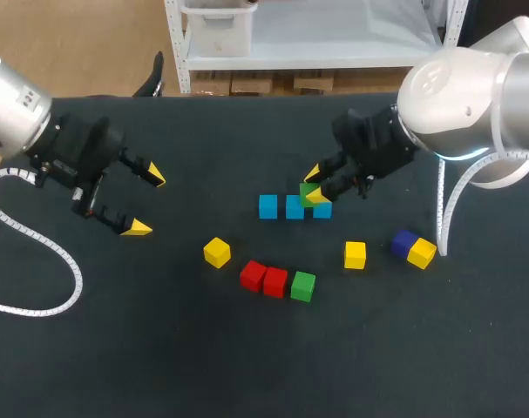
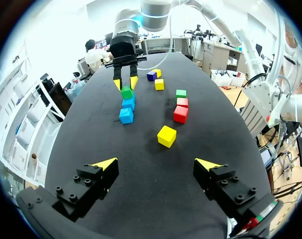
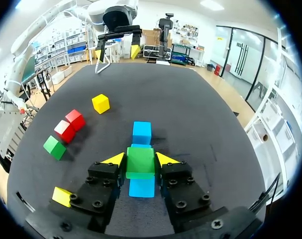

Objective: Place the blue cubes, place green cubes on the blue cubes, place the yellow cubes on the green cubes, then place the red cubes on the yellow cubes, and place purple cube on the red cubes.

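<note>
Right wrist view, nearest first: what has the right gripper [image 3: 141, 159] got?
— It is clenched on a green cube [image 3: 140, 163], with a yellow tip pressed against each side.

And under it?
— The row of three blue cubes [image 3: 141, 132]. The held cube sits over the end of the row nearest the wrist, roughly above the seam between the near blue cube and the middle one. The far blue cube stands bare just ahead of the fingers. I cannot tell whether green already rests on blue or hangs just above it.

So which step is this?
— I judge the blue layer laid and the green layer in hand, with this as the first green going on. The next move calls for seating it square, letting go without dragging it, then lifting straight clear.

Farther out?
— In the head view, the second green cube [image 1: 303, 286] lies touching the two red cubes [image 1: 253, 275], well apart from the claw. It looks like the next one to fetch. The yellow cubes [image 1: 355, 254] are scattered, one of them against the purple cube [image 1: 403, 241].

And the other arm?
— The left gripper [image 1: 146, 202] hangs spread wide and empty, well apart from every cube.
</note>
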Robot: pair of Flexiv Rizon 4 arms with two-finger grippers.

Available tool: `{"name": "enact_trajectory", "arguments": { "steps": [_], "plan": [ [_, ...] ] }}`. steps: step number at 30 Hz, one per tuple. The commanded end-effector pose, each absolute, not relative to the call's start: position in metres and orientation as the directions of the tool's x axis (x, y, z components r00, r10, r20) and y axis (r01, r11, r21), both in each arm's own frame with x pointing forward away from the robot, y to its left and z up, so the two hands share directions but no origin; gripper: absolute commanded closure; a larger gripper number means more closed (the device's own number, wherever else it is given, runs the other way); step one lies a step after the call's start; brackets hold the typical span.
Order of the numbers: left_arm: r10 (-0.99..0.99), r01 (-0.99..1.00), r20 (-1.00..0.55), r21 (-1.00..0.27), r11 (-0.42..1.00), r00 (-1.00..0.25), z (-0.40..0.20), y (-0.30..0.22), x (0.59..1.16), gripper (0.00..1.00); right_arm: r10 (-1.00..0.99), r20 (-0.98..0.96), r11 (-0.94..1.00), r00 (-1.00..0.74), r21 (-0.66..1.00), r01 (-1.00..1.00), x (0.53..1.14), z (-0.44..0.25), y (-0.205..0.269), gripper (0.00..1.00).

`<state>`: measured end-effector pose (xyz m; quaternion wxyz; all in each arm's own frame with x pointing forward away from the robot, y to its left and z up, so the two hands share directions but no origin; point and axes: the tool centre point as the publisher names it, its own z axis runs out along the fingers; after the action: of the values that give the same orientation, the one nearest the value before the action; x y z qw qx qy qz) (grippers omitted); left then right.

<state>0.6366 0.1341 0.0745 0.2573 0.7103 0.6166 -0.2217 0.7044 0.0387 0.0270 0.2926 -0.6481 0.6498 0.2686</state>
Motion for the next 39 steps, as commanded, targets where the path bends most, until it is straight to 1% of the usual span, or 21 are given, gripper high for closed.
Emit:
{"name": "enact_trajectory", "arguments": {
  "steps": [1, 6, 15, 20, 26, 28, 29, 30, 35, 39],
  "plan": [
    [0.759, 0.99, -0.634, 0.096, -0.108, 0.144, 0.073, 0.135, 0.636, 0.0, -0.684, -0.729, 0.013, 0.013, -0.03, -0.999, 0.706, 0.027, 0.039, 0.67],
    [0.759, 0.99, -0.634, 0.096, -0.108, 0.144, 0.073, 0.135, 0.636, 0.0, -0.684, -0.729, 0.012, 0.013, -0.029, -1.0, 0.706, 0.027, 0.039, 0.64],
    [0.759, 0.99, -0.634, 0.096, -0.108, 0.144, 0.073, 0.135, 0.636, 0.0, -0.684, -0.729, 0.009, 0.015, -0.029, -1.0, 0.707, 0.027, 0.039, 0.64],
    [0.759, 0.99, -0.634, 0.096, -0.108, 0.144, 0.073, 0.135, 0.636, 0.0, -0.684, -0.729, 0.008, 0.015, -0.028, -1.0, 0.707, 0.027, 0.039, 0.58],
    [0.759, 0.99, -0.634, 0.096, -0.108, 0.144, 0.073, 0.135, 0.636, 0.0, -0.683, -0.731, 0.011, 0.009, -0.023, -1.0, 0.707, 0.026, 0.039, 0.56],
    [0.759, 0.99, -0.634, 0.096, -0.108, 0.144, 0.073, 0.135, 0.636, 0.0, -0.681, -0.732, 0.009, 0.009, -0.021, -1.0, 0.707, 0.026, 0.039, 0.51],
    [0.759, 0.99, -0.634, 0.096, -0.108, 0.144, 0.073, 0.135, 0.636, 0.0, -0.681, -0.732, 0.008, 0.009, -0.021, -1.0, 0.707, 0.026, 0.039, 0.08],
    [0.759, 0.99, -0.634, 0.096, -0.108, 0.144, 0.073, 0.135, 0.636, 0.0, -0.681, -0.733, 0.005, 0.01, -0.019, -1.0, 0.707, 0.026, 0.038, 0.0],
    [0.759, 0.99, -0.634, 0.096, -0.108, 0.144, 0.073, 0.135, 0.636, 0.0, -0.656, -0.754, 0.03, -0.033, 0.017, -0.999, 0.708, 0.033, 0.03, 0.0],
    [0.759, 0.99, -0.634, 0.096, -0.108, 0.144, 0.073, 0.135, 0.636, 0.0, -0.623, -0.779, 0.061, -0.073, 0.044, -0.997, 0.707, 0.047, 0.012, 0.0]
  ]
}}
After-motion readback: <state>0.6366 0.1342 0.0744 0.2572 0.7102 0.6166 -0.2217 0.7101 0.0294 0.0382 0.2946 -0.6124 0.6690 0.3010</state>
